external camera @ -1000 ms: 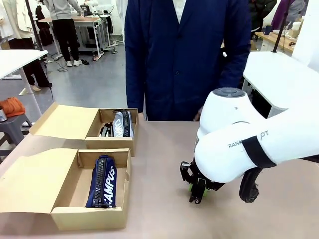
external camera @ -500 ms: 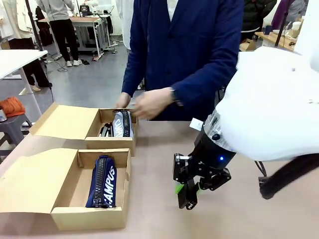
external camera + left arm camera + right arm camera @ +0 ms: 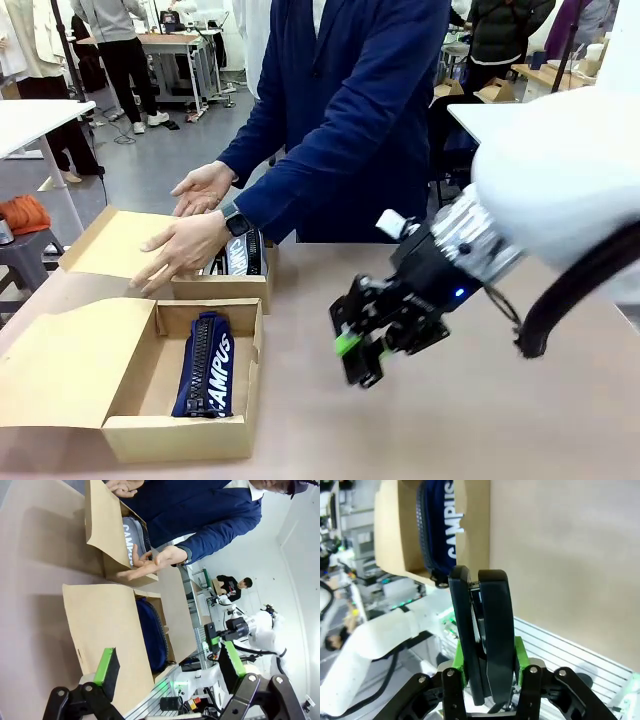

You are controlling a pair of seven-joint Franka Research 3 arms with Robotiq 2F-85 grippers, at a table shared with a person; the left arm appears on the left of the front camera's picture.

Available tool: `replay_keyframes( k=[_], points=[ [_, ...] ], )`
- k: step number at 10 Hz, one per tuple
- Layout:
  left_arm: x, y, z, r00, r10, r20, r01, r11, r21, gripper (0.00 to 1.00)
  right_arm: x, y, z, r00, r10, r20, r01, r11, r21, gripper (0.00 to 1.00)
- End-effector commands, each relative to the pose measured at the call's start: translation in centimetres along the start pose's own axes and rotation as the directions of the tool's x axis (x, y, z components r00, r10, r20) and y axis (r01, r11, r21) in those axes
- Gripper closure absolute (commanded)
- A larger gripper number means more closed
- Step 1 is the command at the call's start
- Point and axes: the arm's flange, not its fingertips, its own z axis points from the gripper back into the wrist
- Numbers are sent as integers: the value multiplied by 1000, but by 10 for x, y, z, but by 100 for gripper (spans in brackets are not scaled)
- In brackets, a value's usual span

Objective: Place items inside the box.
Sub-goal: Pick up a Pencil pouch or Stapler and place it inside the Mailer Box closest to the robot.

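My right gripper [image 3: 360,352] hangs over the table's middle, shut on a black stapler [image 3: 485,630] that stands upright between its green pads [image 3: 519,656]. To its left, the near cardboard box [image 3: 180,438] holds the navy blue "CAMPUS" pouch [image 3: 208,365], which the right wrist view also shows as the navy pouch [image 3: 437,525]. The far box [image 3: 222,290] holds the grey pouch [image 3: 245,252]. The person's hands [image 3: 182,248] reach over that box and its flap. My left gripper [image 3: 169,662] is open with nothing between its fingers, looking past the near box's flap [image 3: 107,625].
Both boxes have their lids folded out to the left [image 3: 110,245]. The person in a blue coat [image 3: 350,110] leans over the far edge. Bare brown tabletop [image 3: 470,430] lies to the right and in front of my right gripper.
My right gripper has risen and moved left toward the boxes with the stapler in it. The person has leaned in and brought both hands over the far box.
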Motion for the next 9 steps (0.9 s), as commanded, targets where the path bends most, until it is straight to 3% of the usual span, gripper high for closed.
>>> replay_keyframes(
  k=[1,2,5,7,9],
  points=[
    [0,-1,0,1000,-19,15,19,1000,-17,0,-60,-104,42,1000,2,11,-3,996,87,100],
    [0,-1,0,1000,-19,15,19,1000,-17,0,-78,-140,53,996,-80,32,76,990,119,100],
    [0,-1,0,1000,-19,15,19,1000,-17,0,-116,-205,58,993,-95,77,72,963,259,100],
    [0,-1,0,1000,-19,15,19,1000,-17,0,-112,-208,54,989,-134,64,115,962,247,100],
    [0,-1,0,1000,-19,15,19,1000,-17,0,-93,-188,49,994,-101,41,90,972,216,100]
  ],
)
